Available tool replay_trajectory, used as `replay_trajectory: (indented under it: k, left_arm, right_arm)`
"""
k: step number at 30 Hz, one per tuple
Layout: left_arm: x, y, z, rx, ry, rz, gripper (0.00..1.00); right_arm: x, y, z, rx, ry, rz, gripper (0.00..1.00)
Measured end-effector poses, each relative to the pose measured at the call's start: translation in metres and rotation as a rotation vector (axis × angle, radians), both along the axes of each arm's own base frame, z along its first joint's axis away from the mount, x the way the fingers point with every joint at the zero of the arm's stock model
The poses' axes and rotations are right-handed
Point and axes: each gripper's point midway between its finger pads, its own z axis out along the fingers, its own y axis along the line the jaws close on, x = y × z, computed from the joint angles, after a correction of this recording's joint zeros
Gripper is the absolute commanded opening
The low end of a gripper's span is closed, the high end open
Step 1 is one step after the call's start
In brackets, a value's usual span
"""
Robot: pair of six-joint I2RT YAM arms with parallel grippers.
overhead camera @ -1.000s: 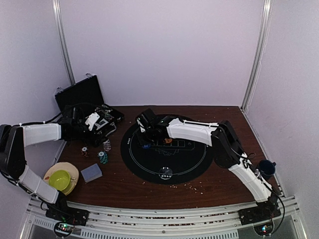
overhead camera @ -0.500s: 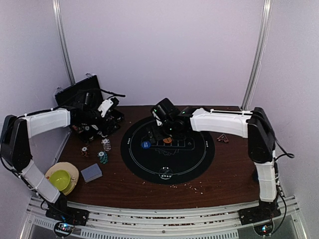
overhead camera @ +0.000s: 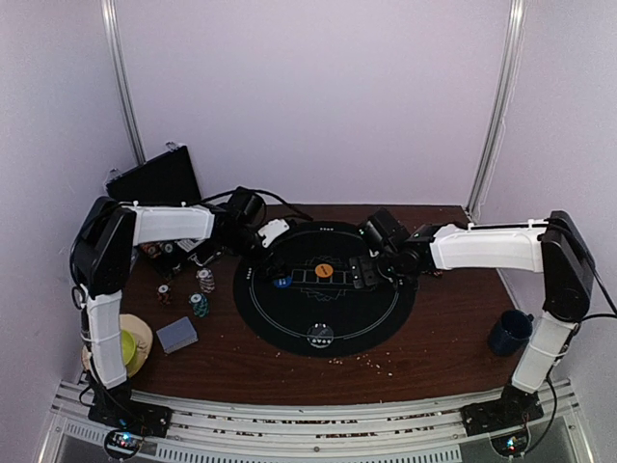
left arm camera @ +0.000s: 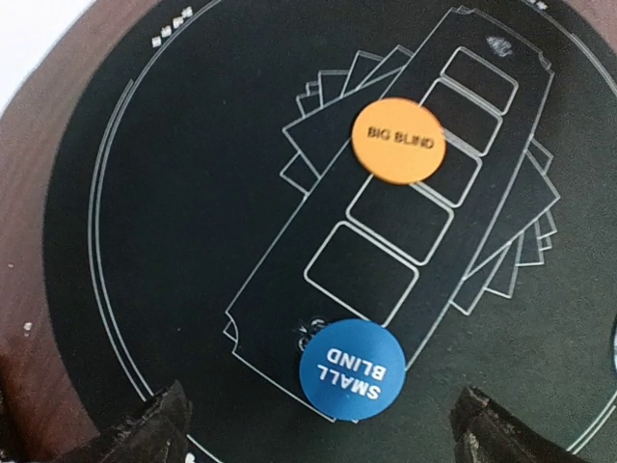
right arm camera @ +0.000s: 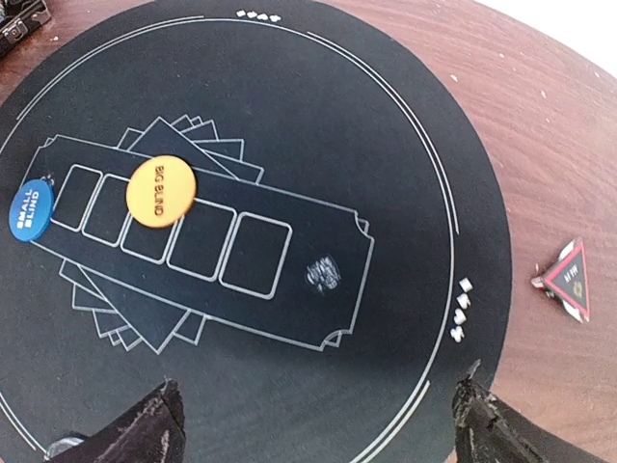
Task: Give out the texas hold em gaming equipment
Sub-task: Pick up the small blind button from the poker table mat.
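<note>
Top external only: poker chips [overhead camera: 205, 282] stacked on the counter [overhead camera: 434, 338] left of the round mat [overhead camera: 366, 309], card deck [overhead camera: 176, 335] nearer, white disc [overhead camera: 320, 335] at the mat's near edge.

Left wrist, close up: orange BIG BLIND disc [left arm camera: 398, 141] on the printed card row, blue SMALL BLIND disc [left arm camera: 351, 370] at its end; left tool [left arm camera: 320, 429] spread wide, empty.

Right wrist only: red triangular marker [right arm camera: 569, 280] on bare counter beside the mat; right tool [right arm camera: 318, 424] wide open, holding nothing.

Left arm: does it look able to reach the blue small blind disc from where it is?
Probably yes. The left gripper hangs open above the blue disc, which lies flat on the black mat with nothing on top of it. The orange disc sits well apart from it.
</note>
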Motion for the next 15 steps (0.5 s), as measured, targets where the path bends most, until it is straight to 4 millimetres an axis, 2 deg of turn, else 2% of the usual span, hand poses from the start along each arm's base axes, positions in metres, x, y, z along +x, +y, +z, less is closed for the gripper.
replay_trajectory:
  k: [3,7,11,15]
  left_arm:
    - [0.006,-0.004,-0.011,0.01,0.036,0.004,0.98]
    - [0.004,-0.009,-0.018,0.026,0.07,-0.003,0.97]
    - [0.0,-0.023,-0.024,0.033,0.085,-0.022,0.9]
    - [-0.008,-0.028,-0.038,0.05,0.117,-0.027,0.85]
  right_arm:
    - [-0.005,-0.005,0.004,0.018,-0.011,-0.013,0.97]
    - [-0.006,-0.004,0.02,0.066,-0.048,-0.019,0.98]
    - [-0.007,-0.003,0.031,0.101,-0.076,-0.022,0.99]
    - [-0.008,-0.001,0.03,0.113,-0.082,-0.021,1.0]
